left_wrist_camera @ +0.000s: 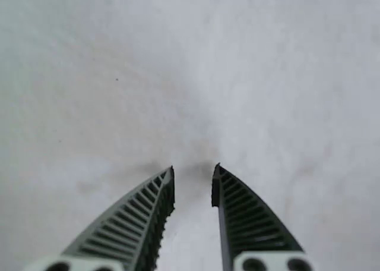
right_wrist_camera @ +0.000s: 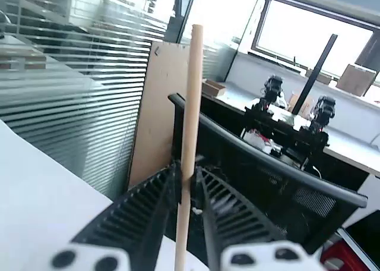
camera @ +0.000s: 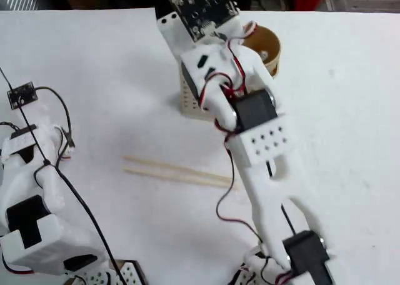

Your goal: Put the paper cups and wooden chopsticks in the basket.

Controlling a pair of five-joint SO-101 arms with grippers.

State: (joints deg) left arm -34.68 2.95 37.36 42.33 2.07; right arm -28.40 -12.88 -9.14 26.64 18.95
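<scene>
- R gripper (right_wrist_camera: 187, 173): jaws pressed onto a thin, round, pale wooden chopstick (right_wrist_camera: 191, 93), which was pinched partway along its length. The stick stood roughly in line w/ the jaws, and its long end rose past the fingertips.
- L gripper (left_wrist_camera: 193, 170): jaws were spread slightly w/ nothing between them, tips pointed down at the white table top (left_wrist_camera: 178, 57).
- In the high view the white R arm (camera: 269, 191) was stretched from the near edge toward the far side. Its wrist was seen above a cream perforated plastic basket (camera: 187, 100), which was partly covered by it.
- A brown paper cup (camera: 267, 47) was seen just beside that wrist at the far side, mouth open toward the camera. Whether it sat in the basket or beside it couldn't be told.
- Two more pale wooden chopsticks (camera: 175, 167) lay flat on the table, side by side and approx. parallel. They were between the two arms, nearer than the basket and apart from it.
- The white L arm (camera: 37, 216) was folded at the near left corner, well apart from the sticks.
- Count: chopsticks 3 (1 held, 2 on the table); paper cups 1; baskets 1.
</scene>
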